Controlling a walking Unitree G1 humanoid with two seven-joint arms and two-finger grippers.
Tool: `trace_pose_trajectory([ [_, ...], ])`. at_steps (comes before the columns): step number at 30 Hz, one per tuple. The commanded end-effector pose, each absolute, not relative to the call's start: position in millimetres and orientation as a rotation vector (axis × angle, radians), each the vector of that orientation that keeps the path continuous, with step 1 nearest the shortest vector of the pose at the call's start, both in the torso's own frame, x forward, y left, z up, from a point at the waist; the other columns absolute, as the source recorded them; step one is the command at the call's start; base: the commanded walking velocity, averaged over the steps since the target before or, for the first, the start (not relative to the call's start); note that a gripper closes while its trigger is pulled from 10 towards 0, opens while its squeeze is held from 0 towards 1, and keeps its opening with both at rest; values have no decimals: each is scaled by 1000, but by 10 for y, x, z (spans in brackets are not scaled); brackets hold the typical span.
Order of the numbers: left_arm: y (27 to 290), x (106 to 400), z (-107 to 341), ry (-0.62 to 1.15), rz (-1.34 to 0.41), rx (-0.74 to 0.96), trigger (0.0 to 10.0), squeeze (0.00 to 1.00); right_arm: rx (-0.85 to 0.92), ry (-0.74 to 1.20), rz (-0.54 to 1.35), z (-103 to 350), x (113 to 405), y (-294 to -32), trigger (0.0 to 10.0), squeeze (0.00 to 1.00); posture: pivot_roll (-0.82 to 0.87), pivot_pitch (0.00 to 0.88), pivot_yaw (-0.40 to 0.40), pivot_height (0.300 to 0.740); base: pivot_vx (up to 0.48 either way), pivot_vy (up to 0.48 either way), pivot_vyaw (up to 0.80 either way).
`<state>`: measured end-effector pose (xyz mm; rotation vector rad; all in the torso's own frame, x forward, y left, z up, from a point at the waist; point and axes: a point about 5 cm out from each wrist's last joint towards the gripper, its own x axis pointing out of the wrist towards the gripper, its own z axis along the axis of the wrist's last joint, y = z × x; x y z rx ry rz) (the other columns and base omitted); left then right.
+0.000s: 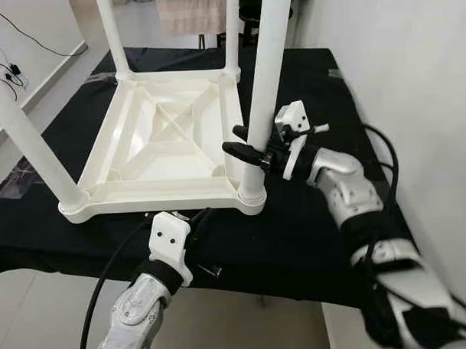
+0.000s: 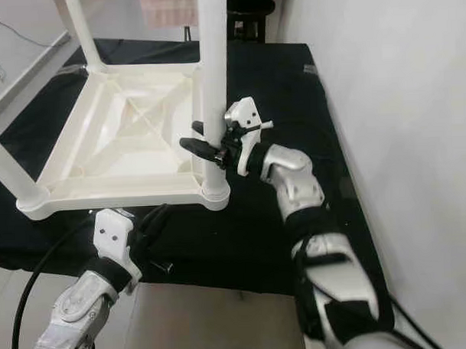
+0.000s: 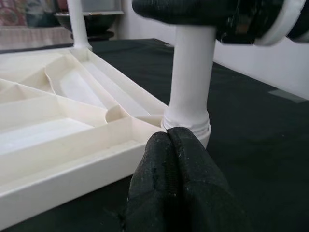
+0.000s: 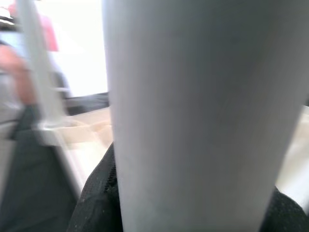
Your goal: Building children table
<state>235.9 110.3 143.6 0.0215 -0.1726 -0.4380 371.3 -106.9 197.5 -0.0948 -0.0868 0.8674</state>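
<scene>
A white plastic children's table [image 1: 171, 142] lies upside down on a black cloth, its legs pointing up. My right gripper [image 1: 247, 149] is shut on the near right leg [image 1: 262, 89], a little above its socket [image 1: 252, 195]. That leg [image 4: 193, 116] stands very close in the right wrist view. My left gripper [image 1: 198, 219] sits low at the table's near edge, just in front of the tabletop frame. Its fingers [image 3: 169, 179] are pressed together, pointing at the base of that same leg [image 3: 189, 96].
The black cloth [image 1: 312, 241] covers a low platform whose near edge runs under my left arm. A white wall [image 1: 413, 69] stands close on the right. Three other legs rise at the far and left corners [image 1: 29, 143]. Cables [image 1: 7, 71] hang on the wall at the left.
</scene>
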Motion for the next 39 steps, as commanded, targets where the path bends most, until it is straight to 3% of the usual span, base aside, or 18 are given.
trace_pose_trajectory([
  [1, 1133, 2346, 1406, -156, -434, 19, 10000, 0, -136, 148, 583, 1450, 3656, -1156, 0, 0, 91, 113, -33, 740, 0, 0, 0],
  [2, 1133, 2346, 1406, -156, -434, 19, 10000, 0, -136, 148, 583, 1450, 3656, -1156, 0, 0, 91, 113, -33, 740, 0, 0, 0],
  [3, 1136, 2346, 1406, -156, -434, 19, 10000, 0, -125, 202, 379, 1329, 3609, -1206, 0, 0, 91, 113, -33, 740, 0, 0, 0],
  [4, 1137, 2350, 1408, -157, -434, 20, 10000, 0, -128, 212, 349, 1278, 3492, -1113, 0, 0, 91, 118, -31, 740, 0, 0, 0],
  [6, 1137, 2354, 1408, -157, -434, 21, 10000, 0, -131, 208, 355, 1262, 3410, -1038, 0, 0, 78, 114, -24, 740, 0, 0, 0],
  [12, 1117, 2360, 1404, -157, -436, 15, 10000, 0, -164, 154, 372, 1428, 3611, -1035, 0, 0, 75, 108, -39, 740, 0, 0, 0],
  [13, 1119, 2360, 1406, -158, -428, 15, 10000, 0, -163, 143, 374, 1468, 3636, -1015, 1647, 0, 76, 109, -39, 740, 0, 0, 0],
  [15, 1121, 2360, 1407, -159, -423, 15, 10000, 0, -163, 136, 376, 1492, 3648, -1000, 1647, 0, 76, 109, -39, 740, 0, 0, 0],
  [16, 1120, 2363, 1407, -159, -421, 14, 10000, 0, -132, 108, 384, 1553, 3644, -968, 10000, 145, 81, 108, -39, 740, 0, 0, 0],
  [17, 1118, 2365, 1407, -158, -424, 13, 10000, 0, -98, 82, 431, 1616, 3638, -933, 10000, 1000, 79, 108, -38, 740, 0, 0, 0],
  [22, 1111, 2366, 1406, -155, -431, 10, 10000, 0, -30, 5, 522, 1811, 3630, -912, 10000, 1000, 76, 106, -32, 740, 0, 0, 0],
  [23, 1110, 2367, 1406, -155, -432, 10, 10000, 0, -6, -19, 577, 1870, 3644, -922, 10000, 800, 76, 106, -32, 740, 0, 0, 0],
  [25, 1109, 2368, 1406, -155, -433, 10, 10000, 0, 10, -35, 619, 1905, 3660, -929, 10000, 800, 76, 106, -32, 740, 0, 0, 0],
  [26, 1108, 2370, 1406, -154, -433, 9, 10000, 0, 1, -43, 718, 1920, 3657, -926, 10000, 0, 74, 105, -28, 740, 0, 0, 0],
  [33, 1103, 2366, 1398, -151, -438, 10, 10000, 0, -83, -1, 969, 1894, 3683, -1046, 10000, 0, 85, 101, -29, 740, 0, 0, 0],
  [37, 1102, 2362, 1397, -150, -437, 12, 10000, 0, -80, 2, 991, 1914, 3719, -1092, 10000, 0, 92, 100, -30, 740, 0, 0, 0],
  [38, 1102, 2359, 1396, -150, -437, 12, 10000, 0, -79, -1, 1003, 1919, 3734, -1112, 9490, 0, 96, 100, -31, 740, 0, 0, 0],
  [39, 1102, 2357, 1395, -149, -437, 13, 10000, 0, -75, -3, 1014, 1923, 3742, -1126, 7843, 0, 96, 100, -31, 740, 0, 0, 0],
])
